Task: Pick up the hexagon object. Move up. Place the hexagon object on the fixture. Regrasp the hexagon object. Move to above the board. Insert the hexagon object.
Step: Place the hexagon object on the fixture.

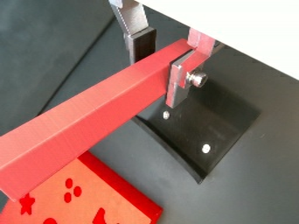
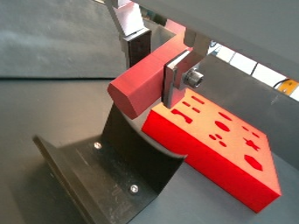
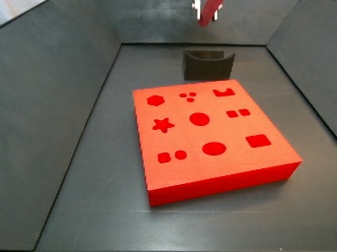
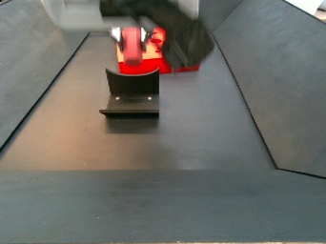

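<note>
Red and slim, the hexagon object (image 1: pixel 87 109) sits clamped between the gripper (image 1: pixel 163 54) fingers, raised above the fixture (image 2: pixel 100 162), with the board (image 3: pixel 211 138) just beside. Lower it slowly, keeping the bar tilted and centred over the notch.

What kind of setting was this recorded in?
Probably a lab test cell for peg insertion: dark enclosing walls and floor, a red board with shaped holes, a fixture, and the pincer above it holding the hexagon object.
</note>
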Available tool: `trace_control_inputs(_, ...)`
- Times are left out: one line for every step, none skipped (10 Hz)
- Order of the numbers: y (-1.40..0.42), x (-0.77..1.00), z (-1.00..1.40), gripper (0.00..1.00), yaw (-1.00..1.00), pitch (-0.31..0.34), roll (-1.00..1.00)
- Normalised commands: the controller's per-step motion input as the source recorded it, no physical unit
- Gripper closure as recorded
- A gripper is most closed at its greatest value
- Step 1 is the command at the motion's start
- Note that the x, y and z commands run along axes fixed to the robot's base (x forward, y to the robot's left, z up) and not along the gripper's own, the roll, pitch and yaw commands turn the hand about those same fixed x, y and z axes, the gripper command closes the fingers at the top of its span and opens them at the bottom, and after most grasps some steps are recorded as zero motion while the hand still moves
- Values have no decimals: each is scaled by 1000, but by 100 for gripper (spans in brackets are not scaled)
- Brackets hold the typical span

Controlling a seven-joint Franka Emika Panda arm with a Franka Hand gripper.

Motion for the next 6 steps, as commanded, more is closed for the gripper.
trace_control_inputs(85, 142, -1000, 100, -125, 80, -1000)
trace_control_inputs(92, 151, -1000, 100, -139, 85, -990)
trace_control_inputs(98, 161, -1000, 100, -137, 72, -777)
trace_control_inputs(104, 169, -1000, 100, -135, 63, -617)
trace_control_inputs(110, 177, -1000, 100, -131, 55, -457)
trace_control_inputs(113, 185, -1000, 100, -125, 51, -307)
